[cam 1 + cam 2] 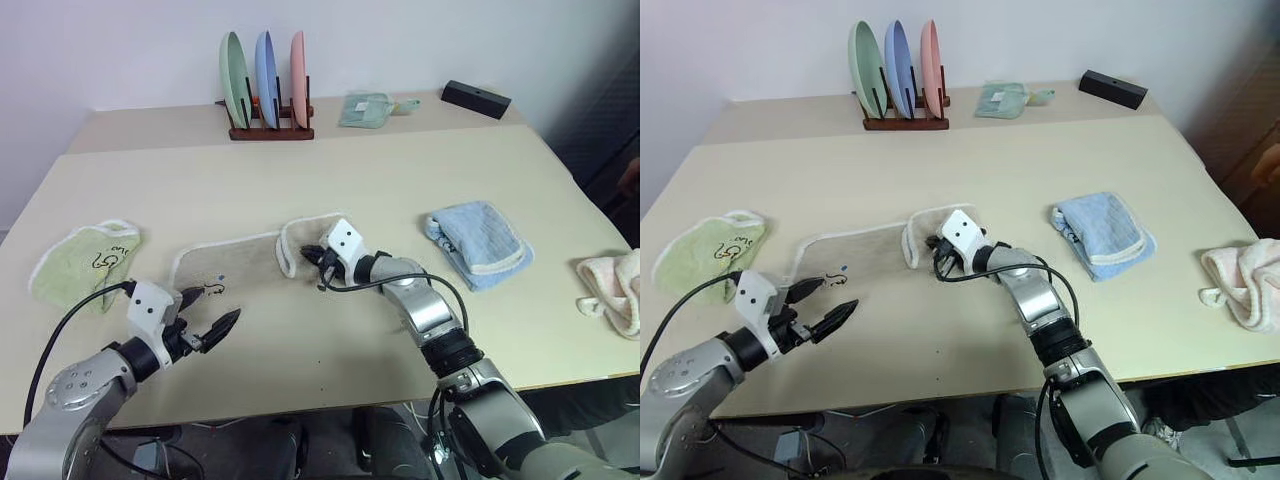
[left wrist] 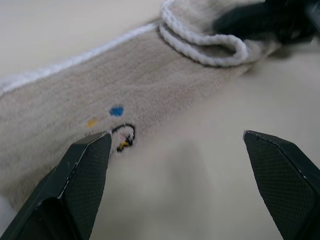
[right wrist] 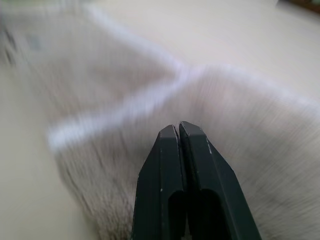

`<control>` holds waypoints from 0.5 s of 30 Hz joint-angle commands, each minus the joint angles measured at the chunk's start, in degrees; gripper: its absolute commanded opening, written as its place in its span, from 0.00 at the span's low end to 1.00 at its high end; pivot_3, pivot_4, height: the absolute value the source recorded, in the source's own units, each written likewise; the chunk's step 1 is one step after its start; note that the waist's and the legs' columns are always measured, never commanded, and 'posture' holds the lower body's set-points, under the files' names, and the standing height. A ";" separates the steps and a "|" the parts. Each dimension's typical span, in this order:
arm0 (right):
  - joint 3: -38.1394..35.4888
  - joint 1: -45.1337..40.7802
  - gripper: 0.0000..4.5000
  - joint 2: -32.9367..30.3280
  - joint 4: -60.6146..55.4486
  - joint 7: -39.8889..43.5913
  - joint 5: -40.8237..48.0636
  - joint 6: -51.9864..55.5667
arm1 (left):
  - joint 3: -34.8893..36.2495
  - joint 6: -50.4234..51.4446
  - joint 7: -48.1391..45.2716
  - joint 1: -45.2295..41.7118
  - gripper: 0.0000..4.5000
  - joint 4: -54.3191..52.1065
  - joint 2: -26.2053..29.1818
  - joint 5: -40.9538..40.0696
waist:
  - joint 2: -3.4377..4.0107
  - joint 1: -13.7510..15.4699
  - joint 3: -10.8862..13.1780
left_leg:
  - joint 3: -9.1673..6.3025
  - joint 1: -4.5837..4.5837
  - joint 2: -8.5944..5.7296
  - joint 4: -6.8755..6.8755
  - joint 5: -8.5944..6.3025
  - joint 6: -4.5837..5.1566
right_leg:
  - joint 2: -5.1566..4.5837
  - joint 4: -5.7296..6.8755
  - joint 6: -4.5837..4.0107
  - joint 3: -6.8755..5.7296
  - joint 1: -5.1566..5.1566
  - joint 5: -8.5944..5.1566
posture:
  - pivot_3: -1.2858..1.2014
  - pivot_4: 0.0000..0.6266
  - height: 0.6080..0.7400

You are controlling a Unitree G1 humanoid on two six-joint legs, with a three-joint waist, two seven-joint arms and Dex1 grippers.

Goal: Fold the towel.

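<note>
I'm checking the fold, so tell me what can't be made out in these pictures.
- Whether the shut right gripper pinches the towel: head views, its wrist hides the tips; right wrist view, the cloth is blurred.
- The embroidered mark: left wrist view, partly behind a finger of the open left gripper; too small in head views.

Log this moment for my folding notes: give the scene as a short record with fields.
towel: beige, flat on table, its right end folded over
right gripper: jaws shut, at the folded end; grip on cloth unclear
left gripper: jaws open, empty, near the towel's front edge
other cloths: green cloth, blue towel, pink cloth
</note>
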 commanded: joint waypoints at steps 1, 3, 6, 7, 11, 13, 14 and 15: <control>-1.54 -3.39 0.18 -2.65 -9.27 3.66 3.00 1.08 | 5.71 3.31 3.74 2.60 0.96 -4.30 -3.26 -8.49 | 0.00 -0.09 0.00 | 0.00 0.00 0.00 -0.01 0.00 0.00 | 0.00 -0.01 0.00 0.00 -0.01 0.00 | 0.52 0.24 1.00; -1.07 -4.43 0.38 -5.58 -11.85 6.06 2.66 0.12 | 7.87 5.64 7.63 4.47 1.00 -5.50 -6.24 -13.06 | -0.01 0.00 -0.01 | -0.03 0.02 0.01 0.00 -0.01 -0.01 | 0.00 -0.02 0.00 -0.03 0.03 0.00 | 0.52 0.24 1.00; -0.72 -5.91 0.71 -8.34 -13.28 8.15 2.27 -1.31 | 8.39 10.17 13.95 7.20 1.00 -5.63 -9.29 -16.29 | -0.03 0.07 -0.02 | -0.03 0.04 0.00 0.01 -0.01 0.01 | -0.02 -0.04 0.00 -0.03 0.10 0.00 | 0.52 0.24 1.00; -0.59 -6.45 0.84 -9.05 -13.34 8.86 2.14 -2.01 | 8.26 12.06 17.88 7.55 1.00 -4.75 -11.10 -17.06 | -0.03 0.05 -0.02 | -0.03 0.05 0.00 0.01 -0.01 0.01 | -0.02 -0.04 0.00 -0.03 0.11 0.00 | 0.52 0.24 1.00; 0.66 -7.08 0.98 -10.35 -11.96 9.55 0.31 -5.76 | 9.98 15.85 28.41 4.67 1.00 -2.17 -16.35 -26.00 | -0.02 0.20 -0.03 | -0.02 0.09 0.00 0.01 -0.01 0.00 | -0.03 -0.02 0.01 -0.03 0.13 0.00 | 0.52 0.24 1.00; 1.06 -6.60 0.98 -10.17 -11.46 9.41 0.00 -6.72 | 10.60 16.59 33.82 1.09 1.00 -0.40 -17.76 -29.51 | 0.00 0.40 -0.04 | -0.04 0.12 0.01 0.01 0.02 -0.06 | -0.02 0.04 0.00 -0.04 0.15 0.00 | 0.52 0.24 1.00; 1.41 -6.29 0.98 -10.00 -11.60 9.43 -0.14 -7.21 | 10.89 16.81 36.77 -1.17 1.00 0.85 -18.39 -31.99 | 0.00 0.71 -0.04 | -0.04 0.17 0.01 0.01 0.03 -0.07 | -0.02 0.05 0.00 -0.05 0.21 0.00 | 0.52 0.24 1.00; 1.71 -6.08 0.98 -9.81 -11.83 9.41 -0.19 -7.50 | 11.16 16.88 39.25 -3.15 1.00 1.95 -18.88 -34.22 | 0.00 0.90 -0.04 | -0.04 0.23 0.01 0.03 0.04 -0.09 | -0.02 0.06 -0.03 -0.05 0.27 0.01 | 0.52 0.24 1.00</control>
